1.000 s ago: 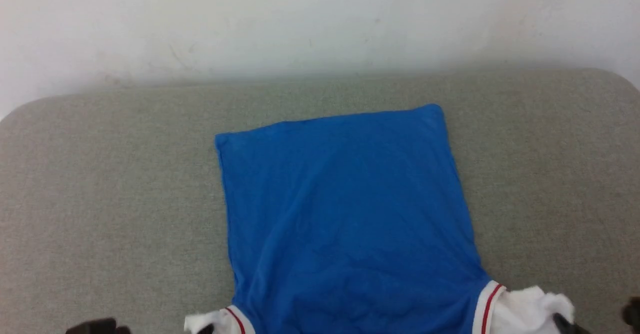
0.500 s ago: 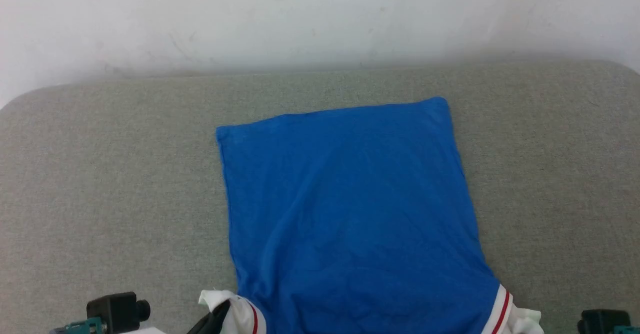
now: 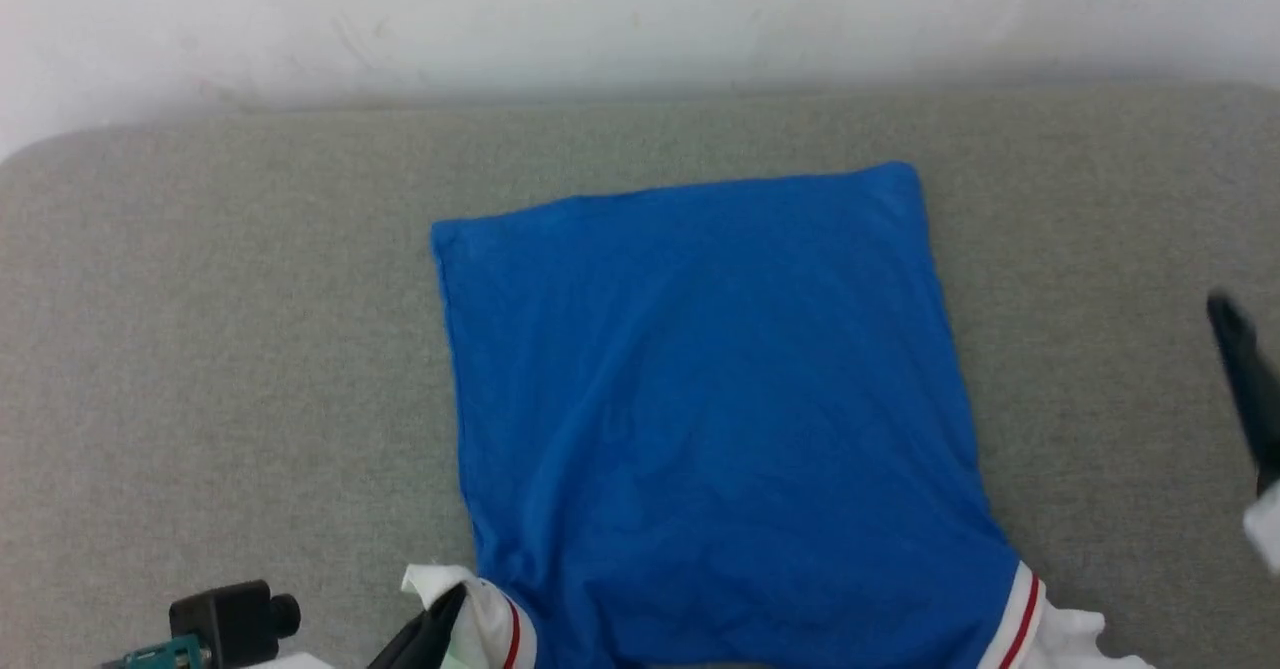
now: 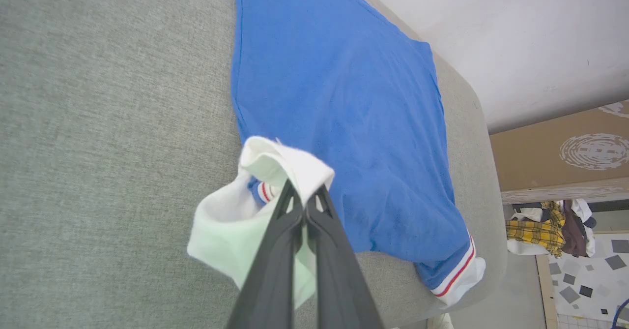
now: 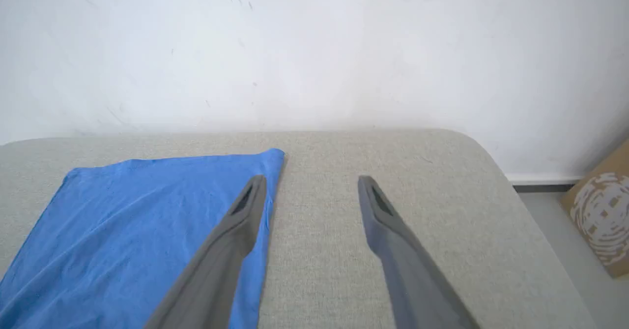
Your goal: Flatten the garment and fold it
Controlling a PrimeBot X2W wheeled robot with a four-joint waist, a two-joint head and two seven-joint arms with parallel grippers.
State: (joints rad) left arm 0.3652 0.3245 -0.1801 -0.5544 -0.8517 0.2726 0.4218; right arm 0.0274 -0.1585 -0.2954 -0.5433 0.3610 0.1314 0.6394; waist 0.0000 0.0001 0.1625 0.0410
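Observation:
The garment (image 3: pixel 700 399) lies spread on the grey padded table (image 3: pixel 200 349), plain blue side up, hem toward the wall. No letters or number show. At the bottom of the head view my left gripper (image 3: pixel 430 634) is shut on the white left sleeve (image 4: pixel 255 206), bunching it and lifting it off the surface. The right sleeve (image 3: pixel 1060 639), white with a red stripe, lies loose at the near right corner. My right gripper (image 5: pixel 312 181) stands open above the table, to the right of the shirt's hem corner, nothing between its fingers. A dark finger (image 3: pixel 1240 369) shows at the head view's right edge.
A white wall (image 3: pixel 640 9) runs along the table's far edge. Past the table's right end stand a cardboard box (image 4: pixel 560 157) and a pile of clothes (image 4: pixel 550 225) on a tiled floor. Bare grey surface flanks the shirt on both sides.
My right gripper has left the right sleeve and moved up and forward along the right side, open. The left gripper has stayed shut on the left sleeve. The camera has shifted slightly.

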